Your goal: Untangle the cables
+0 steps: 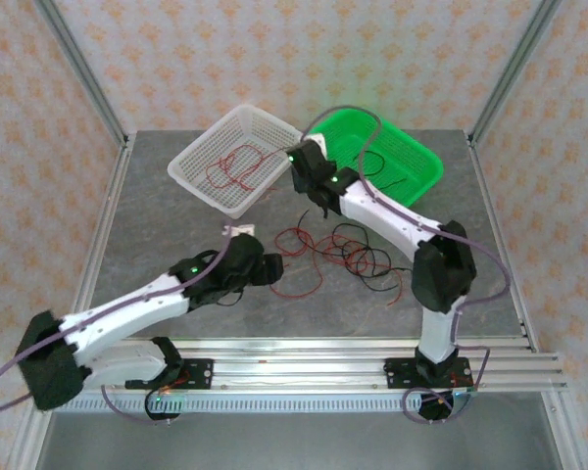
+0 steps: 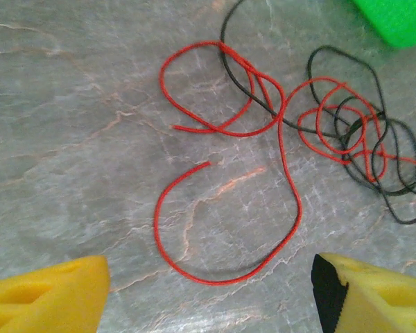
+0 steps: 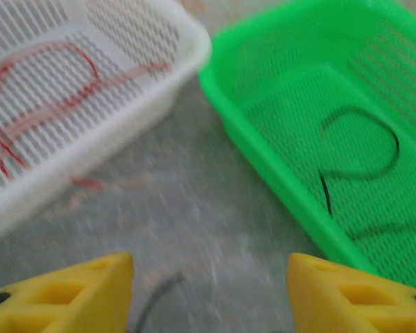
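Several red and black cables (image 2: 353, 139) lie knotted on the tabletop (image 2: 69, 139). A loose red cable (image 2: 295, 208) loops just ahead of the left tool (image 2: 208, 277), whose jaws stand wide and empty. The right tool (image 3: 208, 277), also parted and gripping nothing I can make out (blurred view), hangs between the white basket (image 3: 187, 41) with red strands (image 3: 90, 69) and the green basket (image 3: 229, 125) with a black strand (image 3: 374, 166). Lifting the red loop where it crosses black wire could drag and tighten the knot.
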You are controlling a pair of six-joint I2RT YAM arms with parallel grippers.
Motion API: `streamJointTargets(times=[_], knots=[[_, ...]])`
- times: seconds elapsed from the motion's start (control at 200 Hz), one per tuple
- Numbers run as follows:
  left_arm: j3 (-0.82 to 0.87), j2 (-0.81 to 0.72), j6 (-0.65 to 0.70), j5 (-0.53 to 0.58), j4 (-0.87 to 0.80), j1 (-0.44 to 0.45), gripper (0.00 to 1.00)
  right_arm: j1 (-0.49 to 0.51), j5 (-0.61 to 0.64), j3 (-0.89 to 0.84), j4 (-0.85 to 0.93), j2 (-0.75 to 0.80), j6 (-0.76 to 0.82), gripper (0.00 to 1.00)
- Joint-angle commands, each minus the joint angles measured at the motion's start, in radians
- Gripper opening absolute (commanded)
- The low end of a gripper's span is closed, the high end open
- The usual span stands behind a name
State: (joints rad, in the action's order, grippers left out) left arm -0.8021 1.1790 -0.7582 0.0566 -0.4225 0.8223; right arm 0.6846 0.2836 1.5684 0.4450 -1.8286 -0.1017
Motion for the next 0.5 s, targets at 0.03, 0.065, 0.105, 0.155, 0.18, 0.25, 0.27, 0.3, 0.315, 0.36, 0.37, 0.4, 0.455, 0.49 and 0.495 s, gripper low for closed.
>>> streamJointTargets(times=[0.03,0.065,0.105,0.155,0.18,0.25,0.27,0.3,0.315,0.36,0.37,0.4,0.455,0.49,0.495], knots=[[-0.141,0.179,0.045,0.094,0.052,0.029,0.77,-0.002,0.035,-0.19,-0.05,0.186,-0.097,0.59],[-0.174,0.23,0.056,0.099,0.053,0.031,0.76,-0.002,0.034,-0.236,-0.058,0.222,-0.11,0.59],[-0.213,0.288,0.071,0.101,0.055,0.031,0.76,-0.003,0.031,-0.288,-0.067,0.262,-0.125,0.59],[-0.259,0.352,0.088,0.104,0.055,0.031,0.74,-0.003,0.03,-0.351,-0.077,0.31,-0.145,0.59],[-0.281,0.387,0.096,0.11,0.054,0.031,0.74,-0.005,0.028,-0.383,-0.082,0.333,-0.152,0.59],[-0.347,0.474,0.116,0.123,0.042,0.029,0.72,-0.009,0.02,-0.458,-0.094,0.391,-0.174,0.59],[-0.365,0.496,0.122,0.127,0.037,0.029,0.71,-0.012,0.019,-0.477,-0.097,0.407,-0.179,0.59],[-0.393,0.532,0.128,0.131,0.028,0.029,0.7,-0.014,0.016,-0.503,-0.099,0.429,-0.186,0.59],[-0.407,0.548,0.13,0.133,0.024,0.03,0.69,-0.016,0.016,-0.513,-0.1,0.44,-0.19,0.59],[-0.443,0.592,0.135,0.146,0.009,0.029,0.66,-0.02,0.016,-0.544,-0.099,0.467,-0.198,0.59],[-0.451,0.602,0.134,0.151,0.006,0.03,0.66,-0.02,0.016,-0.548,-0.099,0.476,-0.2,0.59],[-0.472,0.628,0.132,0.165,-0.005,0.029,0.63,-0.023,0.017,-0.566,-0.099,0.494,-0.204,0.59],[-0.506,0.668,0.13,0.192,-0.029,0.025,0.61,-0.026,0.018,-0.591,-0.097,0.526,-0.213,0.59],[-0.523,0.688,0.128,0.205,-0.039,0.023,0.59,-0.028,0.018,-0.605,-0.095,0.545,-0.218,0.59],[-0.524,0.691,0.127,0.207,-0.042,0.022,0.59,-0.029,0.018,-0.607,-0.095,0.547,-0.219,0.59]])
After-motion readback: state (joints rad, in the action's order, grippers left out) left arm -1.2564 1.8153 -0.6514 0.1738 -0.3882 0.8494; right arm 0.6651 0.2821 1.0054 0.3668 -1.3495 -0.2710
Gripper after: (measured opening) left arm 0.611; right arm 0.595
